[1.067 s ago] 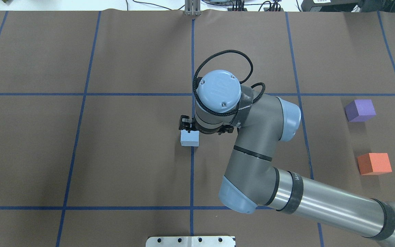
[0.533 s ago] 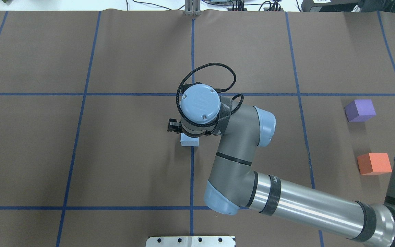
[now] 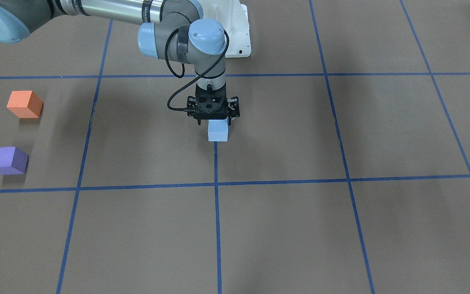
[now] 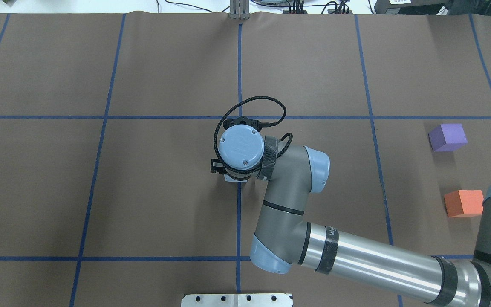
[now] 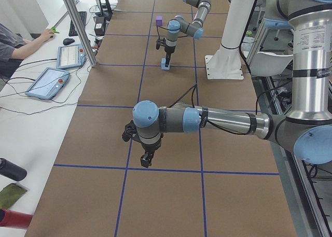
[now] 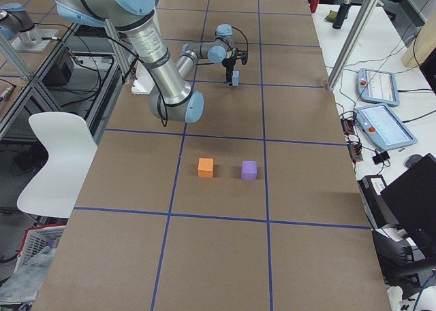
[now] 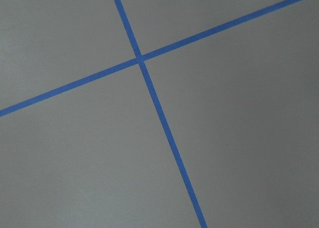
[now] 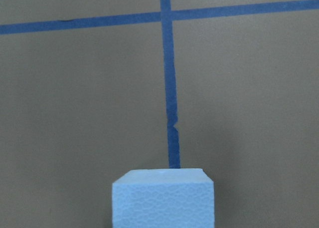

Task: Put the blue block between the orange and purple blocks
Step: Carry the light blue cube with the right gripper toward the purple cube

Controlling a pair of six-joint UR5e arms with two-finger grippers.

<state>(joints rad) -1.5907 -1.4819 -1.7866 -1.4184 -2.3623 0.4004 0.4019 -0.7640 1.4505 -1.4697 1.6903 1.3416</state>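
Near right, the orange block [image 4: 465,203]. At the centre of the table [image 4: 164,192], the right gripper [image 3: 217,116] hangs over the blue block [image 3: 218,130], perhaps straddling it; spread, not pinching. Farther right, the purple block [image 4: 448,137]. The left gripper [image 5: 147,159] hovers at left, and its jaws are open.

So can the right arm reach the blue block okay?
Probably yes. The right gripper hangs open directly over the blue block, and nothing else stands close to it. The orange block and purple block sit far off to one side.
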